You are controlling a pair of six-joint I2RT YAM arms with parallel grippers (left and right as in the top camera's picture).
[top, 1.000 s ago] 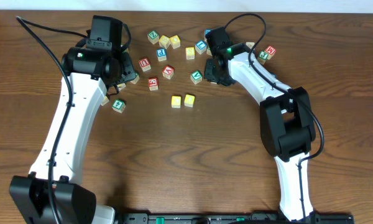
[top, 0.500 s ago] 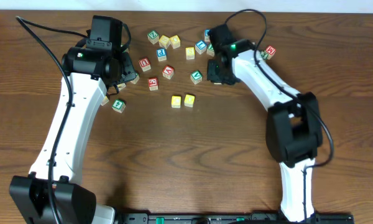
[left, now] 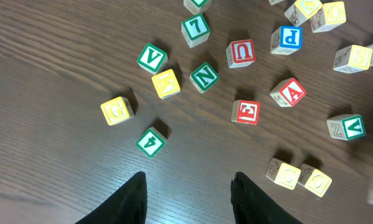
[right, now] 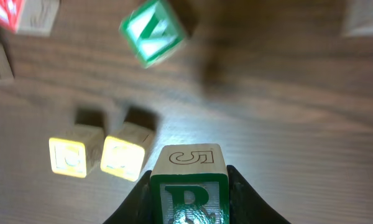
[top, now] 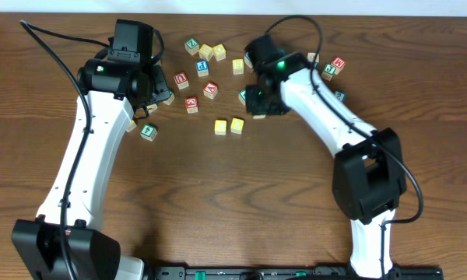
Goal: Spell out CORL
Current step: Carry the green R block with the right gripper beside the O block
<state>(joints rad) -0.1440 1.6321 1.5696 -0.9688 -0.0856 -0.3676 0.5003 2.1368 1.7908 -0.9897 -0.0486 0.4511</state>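
Observation:
Two yellow-faced cubes (top: 220, 126) (top: 237, 124) sit side by side on the table in the middle; they show in the left wrist view as one cube (left: 283, 175) beside the other (left: 315, 180), and in the right wrist view likewise (right: 69, 156) (right: 124, 155). My right gripper (right: 188, 180) is shut on a white-faced cube with a green R (right: 188, 190), held above the table just right of the yellow pair. From overhead the right gripper (top: 258, 99) hides that cube. My left gripper (left: 188, 193) hangs open high over scattered letter cubes at the left (top: 149, 92), holding nothing.
Loose letter cubes lie scattered at the back: a green V (right: 153, 32), red A (left: 288, 92), red U (left: 241, 53), blue P (left: 290, 37), green L (left: 194, 27), green N (left: 204, 76), yellow K (left: 166, 83) and a green 4 (top: 148, 131). More cubes lie by the right arm (top: 335, 65).
My right gripper has carried the R cube left and toward the front, closer to the yellow pair. The left arm has not moved.

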